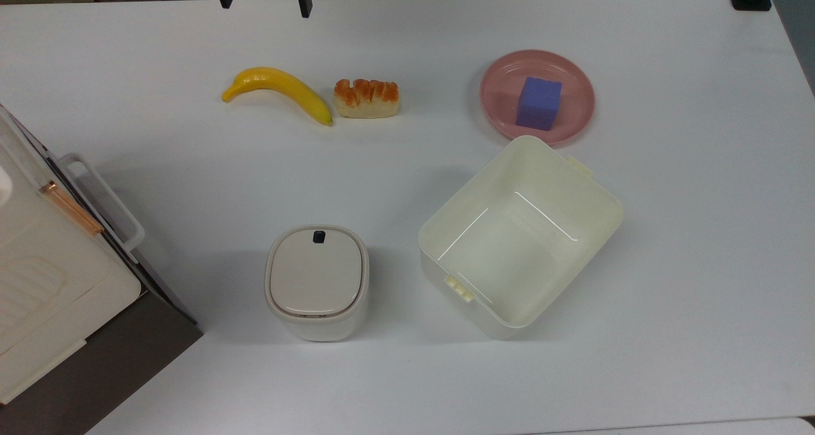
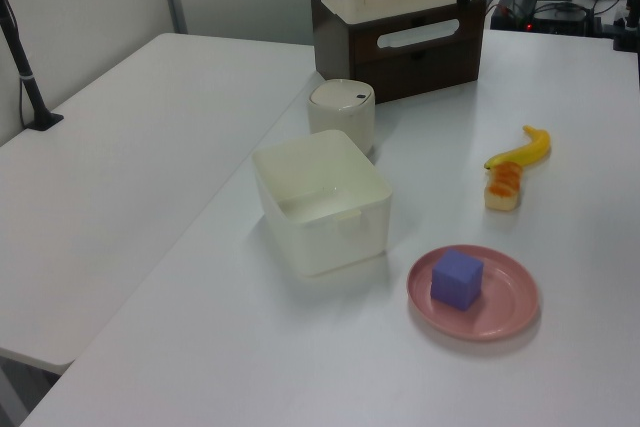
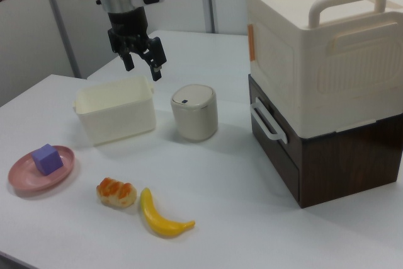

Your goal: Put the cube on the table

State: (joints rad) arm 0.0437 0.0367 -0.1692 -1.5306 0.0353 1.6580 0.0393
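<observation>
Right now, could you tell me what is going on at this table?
A robot arm is set to move the cube off the pink plate onto the table, but it has not started on it. The cube sits on the plate, untouched. The gripper hangs open in the air, holding nothing; in the right view it appears above the cream bin, well away from the cube. A banana, a bread piece and a lidded canister lie untouched.

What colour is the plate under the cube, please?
Pink; the plate holding the cube shows best in the top view.
</observation>
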